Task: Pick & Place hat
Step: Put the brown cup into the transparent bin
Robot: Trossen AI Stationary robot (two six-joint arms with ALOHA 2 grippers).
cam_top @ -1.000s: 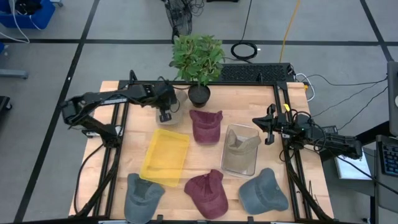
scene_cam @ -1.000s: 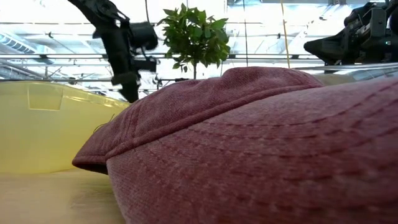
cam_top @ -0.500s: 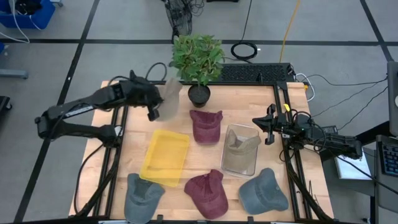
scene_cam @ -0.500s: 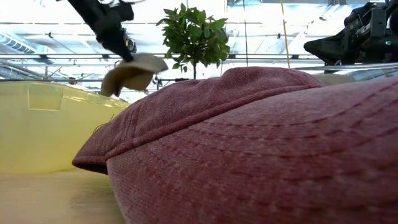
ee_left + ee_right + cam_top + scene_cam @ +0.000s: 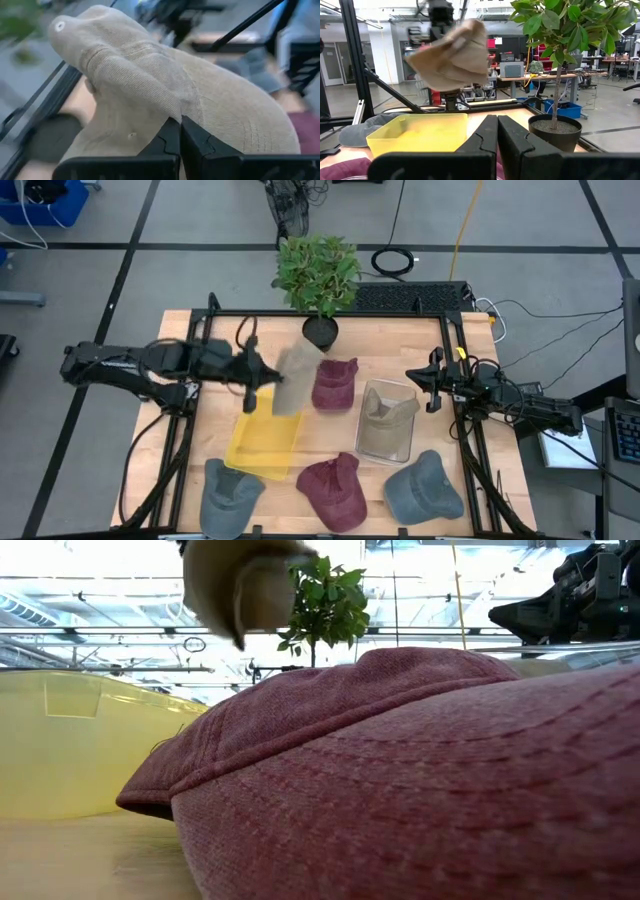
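A: What is the left gripper [image 5: 262,376] carrying?

B: It is pinching a tan hat [image 5: 294,377] tightly between its fingers, and the hat is hanging in the air over the far end of the yellow tray [image 5: 262,442], beside a maroon hat [image 5: 333,383].

A: And the right gripper [image 5: 432,386]?

B: It is waiting by the table's right edge, near the clear bin [image 5: 385,444], with its fingers pressed together on nothing.

Yellow bin [image 5: 265,432] lying open on top, nothing blocking way in. Plant [image 5: 318,278] standing just behind. Red hat [image 5: 333,383] sitting close beside bin. Clear bin [image 5: 387,422] crowding middle.
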